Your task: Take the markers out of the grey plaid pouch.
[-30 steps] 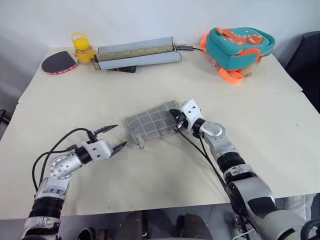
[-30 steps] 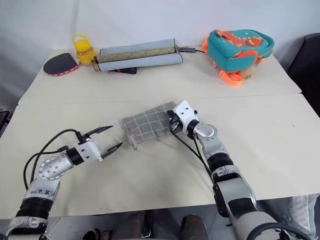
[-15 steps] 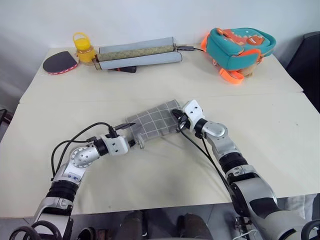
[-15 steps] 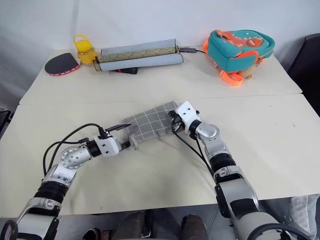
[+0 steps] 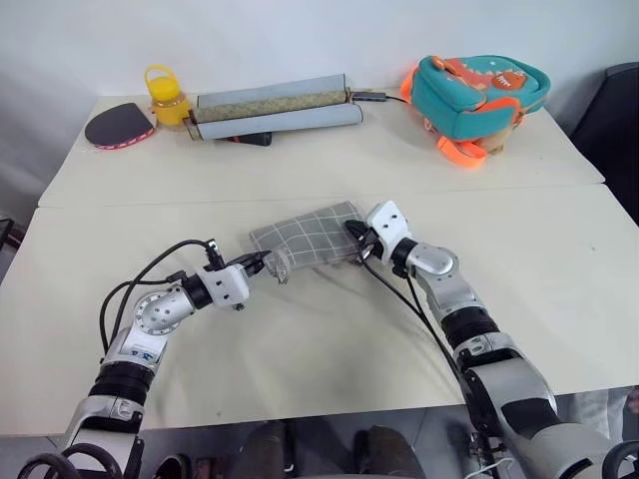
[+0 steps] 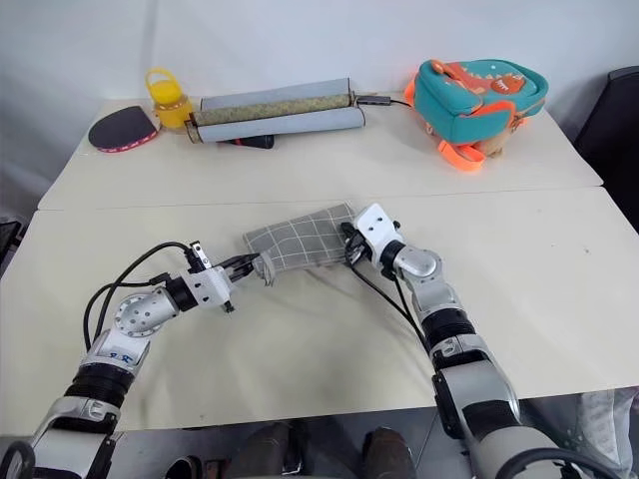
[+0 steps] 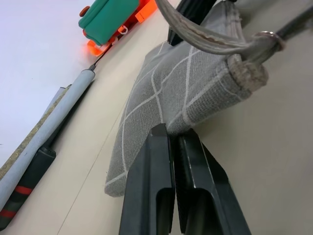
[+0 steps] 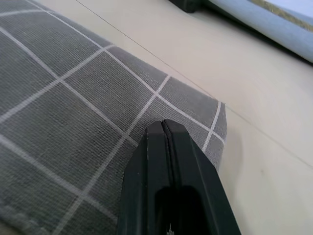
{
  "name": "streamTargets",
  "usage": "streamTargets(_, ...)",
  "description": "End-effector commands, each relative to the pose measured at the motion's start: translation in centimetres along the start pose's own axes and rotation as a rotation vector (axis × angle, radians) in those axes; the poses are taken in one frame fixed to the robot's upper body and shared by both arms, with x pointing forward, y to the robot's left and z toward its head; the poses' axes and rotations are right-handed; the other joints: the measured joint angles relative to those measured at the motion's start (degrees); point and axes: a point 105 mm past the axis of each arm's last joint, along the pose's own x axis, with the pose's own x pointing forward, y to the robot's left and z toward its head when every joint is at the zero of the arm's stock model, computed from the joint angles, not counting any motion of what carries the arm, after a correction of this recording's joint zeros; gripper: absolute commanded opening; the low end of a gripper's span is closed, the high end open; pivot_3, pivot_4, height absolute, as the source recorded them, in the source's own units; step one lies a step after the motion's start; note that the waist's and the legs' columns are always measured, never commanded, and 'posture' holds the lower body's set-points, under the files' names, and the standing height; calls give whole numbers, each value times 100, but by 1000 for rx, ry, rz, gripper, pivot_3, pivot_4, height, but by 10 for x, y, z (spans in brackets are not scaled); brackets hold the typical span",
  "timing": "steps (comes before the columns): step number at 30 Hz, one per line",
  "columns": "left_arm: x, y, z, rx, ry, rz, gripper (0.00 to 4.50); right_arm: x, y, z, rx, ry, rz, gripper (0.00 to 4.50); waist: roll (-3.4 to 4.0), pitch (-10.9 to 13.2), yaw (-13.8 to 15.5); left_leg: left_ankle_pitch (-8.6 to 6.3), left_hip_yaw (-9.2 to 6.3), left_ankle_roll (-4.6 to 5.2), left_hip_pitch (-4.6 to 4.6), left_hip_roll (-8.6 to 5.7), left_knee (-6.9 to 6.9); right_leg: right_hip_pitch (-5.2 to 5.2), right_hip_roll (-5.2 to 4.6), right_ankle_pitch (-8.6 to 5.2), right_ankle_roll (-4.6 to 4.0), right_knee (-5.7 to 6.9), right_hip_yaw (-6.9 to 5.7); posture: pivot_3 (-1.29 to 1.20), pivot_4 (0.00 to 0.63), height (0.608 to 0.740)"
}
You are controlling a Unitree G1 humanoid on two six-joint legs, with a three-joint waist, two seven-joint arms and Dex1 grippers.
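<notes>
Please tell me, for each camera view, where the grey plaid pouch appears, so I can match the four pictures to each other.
Left eye view: grey plaid pouch at table centre, between the two pincers.
Right eye view: centre as well, a little left of the middle.
Left wrist view: it spans the middle and upper right, just beyond the fingers.
Right wrist view: it covers the left and centre.
Shared landmark: the long grey rolls at the table's far edge, also in both wrist views.
</notes>
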Motion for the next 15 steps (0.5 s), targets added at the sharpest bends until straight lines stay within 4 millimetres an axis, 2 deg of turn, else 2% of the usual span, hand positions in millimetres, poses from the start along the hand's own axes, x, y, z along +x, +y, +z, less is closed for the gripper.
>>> streamTargets(1,1,-12,3,-16,-5,-25,6,-4,3,41,72,-144,92,171,0,0,5,0,0,0,0,0,0,0,0,0,0,0,0,0,150,740)
streamTargets(3,4,-14,5,-15,-5,-25,0,-10,11,60,119,-196,174,623,0,0,15,0,-2,0,-1,0,0,0,0,0,0,-1,1,0,150,740)
streamTargets(5,8,-18,6,-15,2,-31,0,-21,21,76,234,-214,260,1289,0,0,33,-1,-4,1,-2,0,0,1,-1,0,0,-1,2,0,150,740)
streamTargets(8,12,-24,6,-20,12,-34,0,-40,40,88,353,-169,409,2353,1,-1,88,-4,-19,6,-4,-4,1,9,-5,0,0,-3,5,0,150,740)
streamTargets(11,15,-28,6,-15,27,-41,0,-51,53,98,357,-141,471,3394,4,-3,113,-9,-18,12,-3,-6,2,15,-8,0,0,-13,3,0,150,740)
streamTargets(15,20,-25,5,-22,44,-22,0,-55,66,100,370,-101,498,3394,7,-5,165,-10,-14,10,-2,-6,2,13,-7,0,0,-14,-4,0,150,740)
